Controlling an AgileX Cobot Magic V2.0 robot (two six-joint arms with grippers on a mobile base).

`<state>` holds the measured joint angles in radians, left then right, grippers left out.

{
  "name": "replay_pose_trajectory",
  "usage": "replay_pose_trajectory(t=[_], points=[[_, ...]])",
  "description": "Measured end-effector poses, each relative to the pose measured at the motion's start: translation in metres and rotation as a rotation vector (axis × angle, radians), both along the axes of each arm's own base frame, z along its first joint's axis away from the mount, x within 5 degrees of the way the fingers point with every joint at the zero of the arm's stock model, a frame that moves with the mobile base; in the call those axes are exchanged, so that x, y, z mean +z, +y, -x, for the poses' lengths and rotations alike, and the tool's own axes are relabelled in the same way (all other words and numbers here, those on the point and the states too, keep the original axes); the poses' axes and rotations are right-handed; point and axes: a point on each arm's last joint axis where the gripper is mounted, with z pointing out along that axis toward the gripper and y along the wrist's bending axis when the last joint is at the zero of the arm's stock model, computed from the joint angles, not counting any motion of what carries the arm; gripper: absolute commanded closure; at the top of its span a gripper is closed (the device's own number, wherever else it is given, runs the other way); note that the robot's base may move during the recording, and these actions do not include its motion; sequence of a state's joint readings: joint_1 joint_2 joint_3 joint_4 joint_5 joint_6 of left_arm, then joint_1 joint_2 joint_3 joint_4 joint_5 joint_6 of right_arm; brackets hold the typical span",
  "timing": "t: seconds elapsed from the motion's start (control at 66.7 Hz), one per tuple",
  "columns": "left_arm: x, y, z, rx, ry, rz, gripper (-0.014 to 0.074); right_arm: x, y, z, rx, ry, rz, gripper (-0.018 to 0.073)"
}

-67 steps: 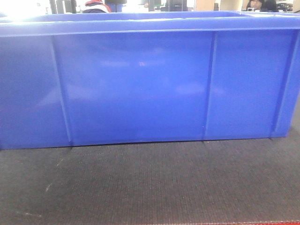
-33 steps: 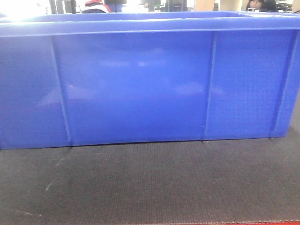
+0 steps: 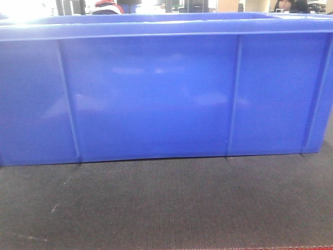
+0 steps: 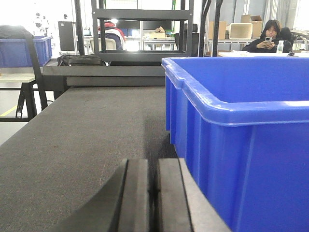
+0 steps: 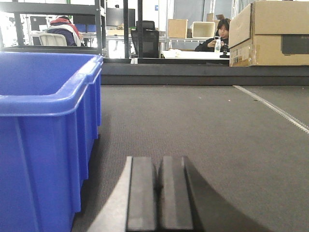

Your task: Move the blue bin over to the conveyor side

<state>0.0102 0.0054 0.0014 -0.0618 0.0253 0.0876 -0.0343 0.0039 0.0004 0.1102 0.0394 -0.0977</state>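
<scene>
Nothing has visibly moved since 1 second ago: the large glossy blue plastic bin sits on the dark ribbed conveyor belt. The left gripper and right gripper flank it with fingers pressed together, holding nothing. The bin seems already placed, with only retreat left.

Both the left tool and right tool sit low, fingers pressed together, holding nothing.
</scene>
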Motion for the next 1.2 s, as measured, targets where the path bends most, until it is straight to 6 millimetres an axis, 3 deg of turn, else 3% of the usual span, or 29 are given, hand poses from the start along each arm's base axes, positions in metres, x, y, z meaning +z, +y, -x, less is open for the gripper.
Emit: replay_pose_trajectory(t=[1.199], points=[[0.0000,0.0000,0.0000,0.000,0.000,0.000,0.0594,0.0029,0.0018,0.0001,0.035,-0.032,-0.016,0.0648]])
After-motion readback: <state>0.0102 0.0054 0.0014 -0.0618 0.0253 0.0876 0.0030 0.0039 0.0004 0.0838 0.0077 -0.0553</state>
